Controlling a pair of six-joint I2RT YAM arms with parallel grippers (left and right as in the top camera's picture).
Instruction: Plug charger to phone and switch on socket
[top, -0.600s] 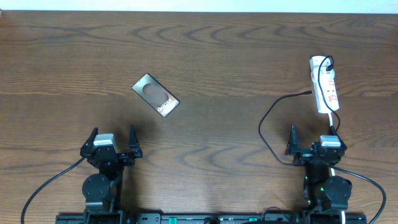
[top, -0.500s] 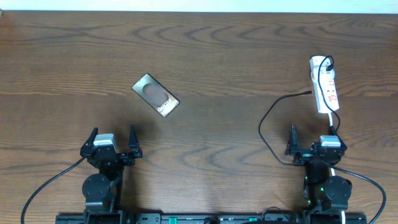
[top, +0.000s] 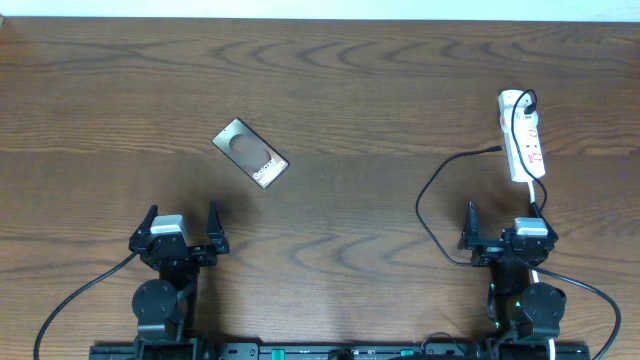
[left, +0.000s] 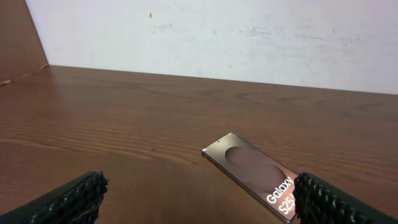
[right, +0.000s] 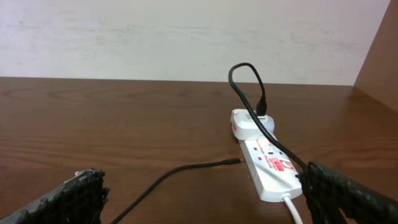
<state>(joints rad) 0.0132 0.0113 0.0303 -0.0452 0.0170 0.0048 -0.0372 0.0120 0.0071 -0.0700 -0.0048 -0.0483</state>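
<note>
The phone (top: 251, 153) lies flat and slanted on the wooden table, ahead and to the right of my left gripper (top: 180, 222); in the left wrist view the phone (left: 255, 173) shows its "Galaxy" lettering beside the right finger. My left gripper (left: 199, 202) is open and empty. The white socket (top: 522, 134) lies at the far right, with the charger plug (top: 515, 101) in its far end. The charger cable (top: 432, 190) loops left, and its tip (top: 497, 149) rests just left of the strip. My right gripper (top: 508, 228) is open and empty; the socket (right: 268, 163) and cable tip (right: 237, 162) show in its wrist view.
A white wall (left: 217, 31) runs along the table's far edge. The socket's white power lead (right: 292, 208) runs toward the right arm's base. Both arm bases (top: 160, 300) sit at the near edge.
</note>
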